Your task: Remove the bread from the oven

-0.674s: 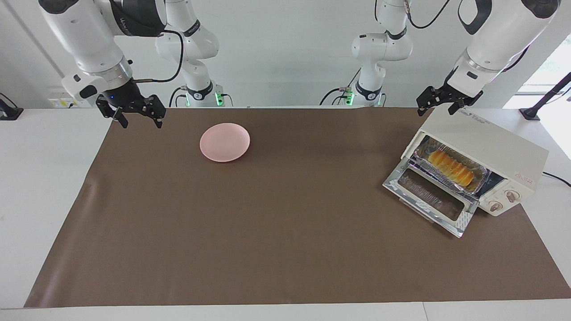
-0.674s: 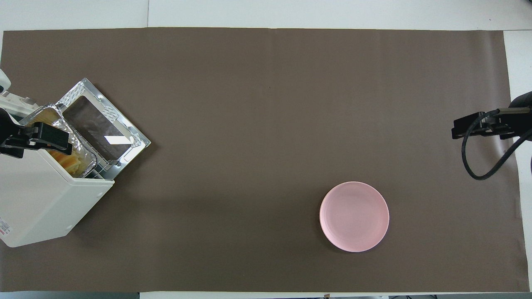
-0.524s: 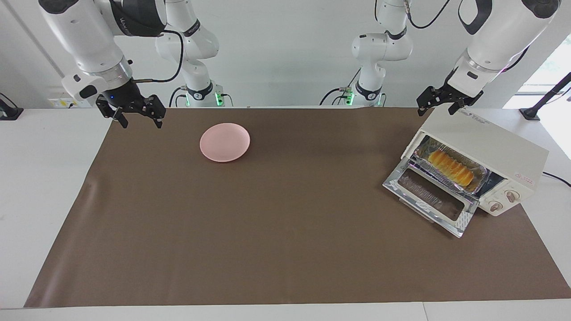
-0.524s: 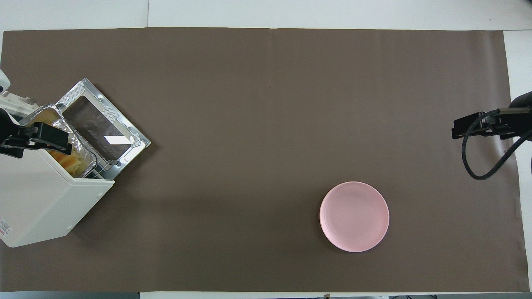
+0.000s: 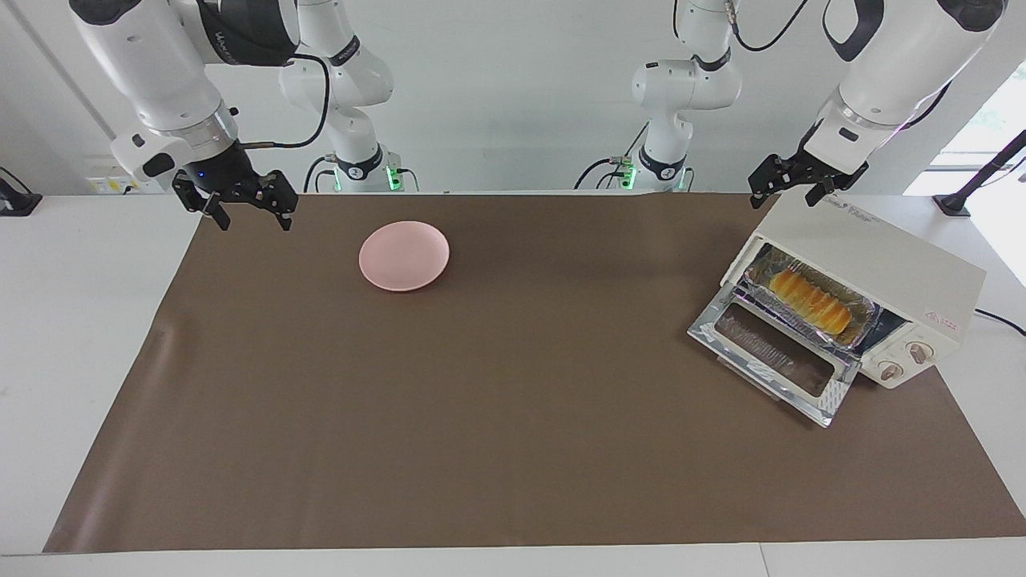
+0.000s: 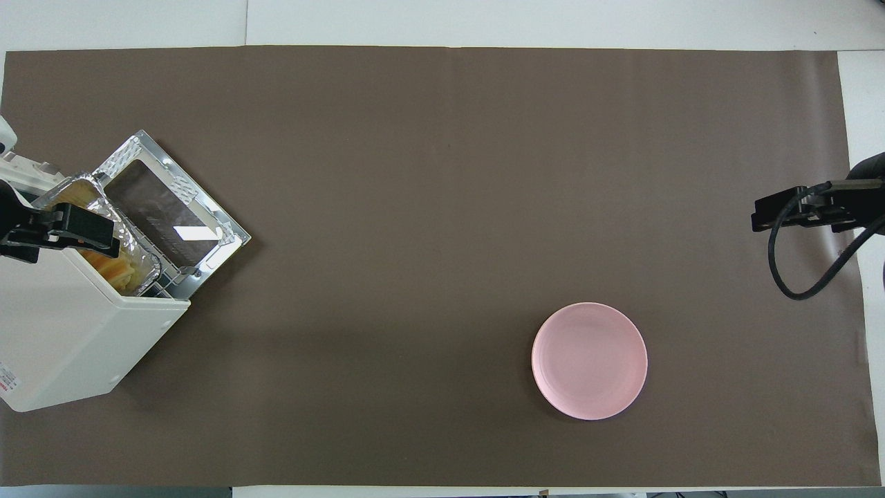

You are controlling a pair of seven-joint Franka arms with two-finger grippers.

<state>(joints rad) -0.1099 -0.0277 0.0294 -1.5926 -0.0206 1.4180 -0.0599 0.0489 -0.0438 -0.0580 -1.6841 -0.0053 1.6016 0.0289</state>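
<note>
One brown mat (image 5: pixel 513 449) covers a white table (image 5: pixel 80 320); white wall (image 5: pixel 513 96); both end effectors wide, empty.

One high camera faces the robots across the table, another looks steeply down from above them; both share the brown rectangular mat (image 5: pixel 513 377).
</note>
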